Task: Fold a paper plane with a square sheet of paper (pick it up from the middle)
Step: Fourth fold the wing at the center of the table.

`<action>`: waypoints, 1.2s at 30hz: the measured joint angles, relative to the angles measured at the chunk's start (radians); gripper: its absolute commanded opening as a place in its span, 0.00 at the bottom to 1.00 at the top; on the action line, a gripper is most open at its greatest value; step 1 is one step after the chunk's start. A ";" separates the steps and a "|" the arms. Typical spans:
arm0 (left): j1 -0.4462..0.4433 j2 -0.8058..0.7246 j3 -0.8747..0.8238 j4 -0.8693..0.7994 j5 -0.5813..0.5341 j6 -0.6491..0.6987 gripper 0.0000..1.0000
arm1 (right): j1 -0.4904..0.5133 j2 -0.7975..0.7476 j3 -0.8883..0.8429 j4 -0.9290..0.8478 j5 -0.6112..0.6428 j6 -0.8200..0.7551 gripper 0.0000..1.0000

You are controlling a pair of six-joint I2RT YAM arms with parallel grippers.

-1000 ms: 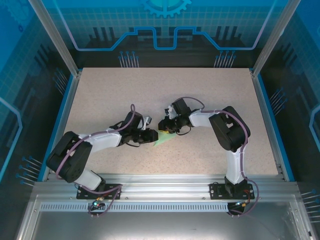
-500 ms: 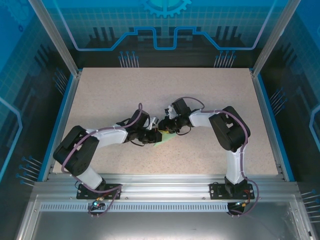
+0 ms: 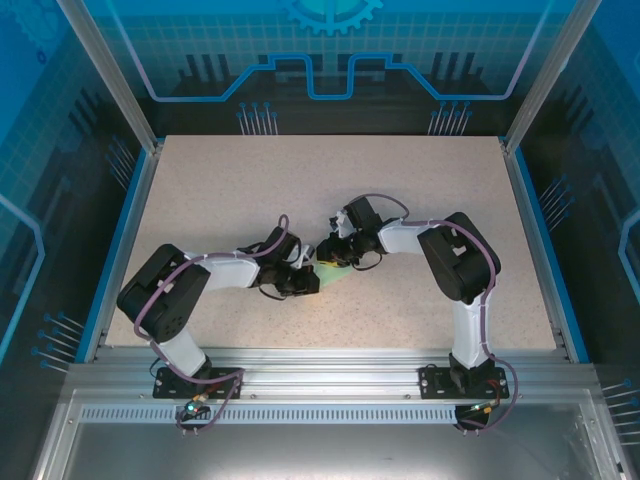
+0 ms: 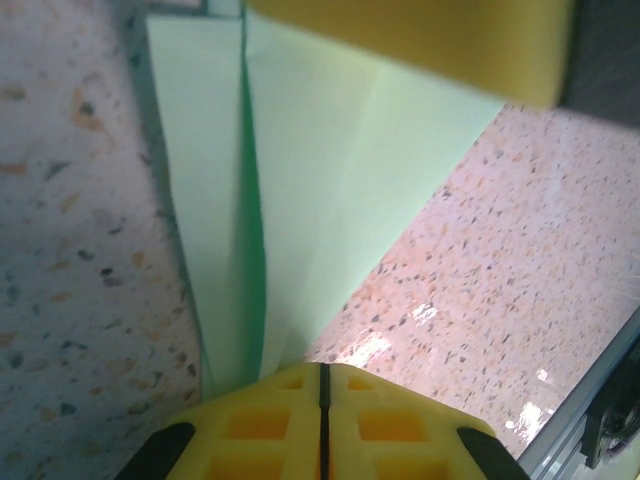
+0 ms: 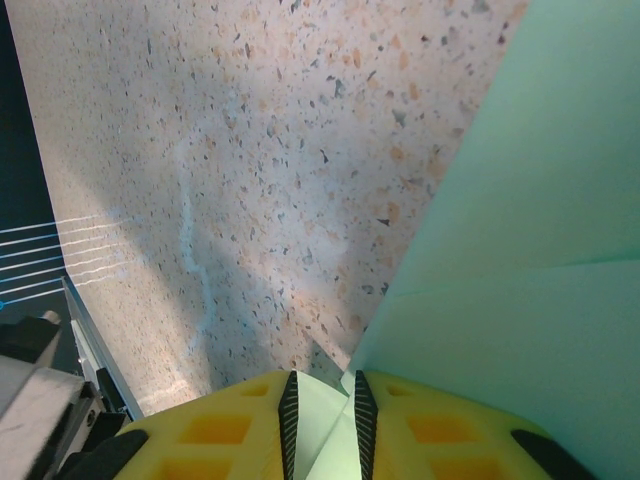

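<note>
Some folds done: paper plane (image 4: 300, 200) had long middle crease, more folding likely left. Left fingers (image 4: 322, 398) shut tight by tip; right fingers (image 5: 322, 405) part open at edge.

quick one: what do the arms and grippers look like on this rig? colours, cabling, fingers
The left arm and right arm both have white links with bulky black joint housings. Exposed purple cables loop along each. Black base plates are bolted to a silver aluminium rail. The left gripper and right gripper have yellow fingers moulded with a grid of rectangular pockets.
</note>
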 measured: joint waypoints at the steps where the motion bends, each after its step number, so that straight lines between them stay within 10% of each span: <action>1: 0.002 0.000 -0.006 0.005 0.000 0.000 0.10 | 0.000 0.000 0.001 -0.001 0.000 -0.002 0.25; 23: 0.042 -0.207 -0.098 0.018 0.013 -0.057 0.17 | 0.000 0.005 0.015 -0.026 0.000 -0.013 0.26; 36: 0.042 -0.006 0.018 0.051 0.046 -0.059 0.16 | 0.000 0.005 0.017 -0.028 -0.001 -0.013 0.26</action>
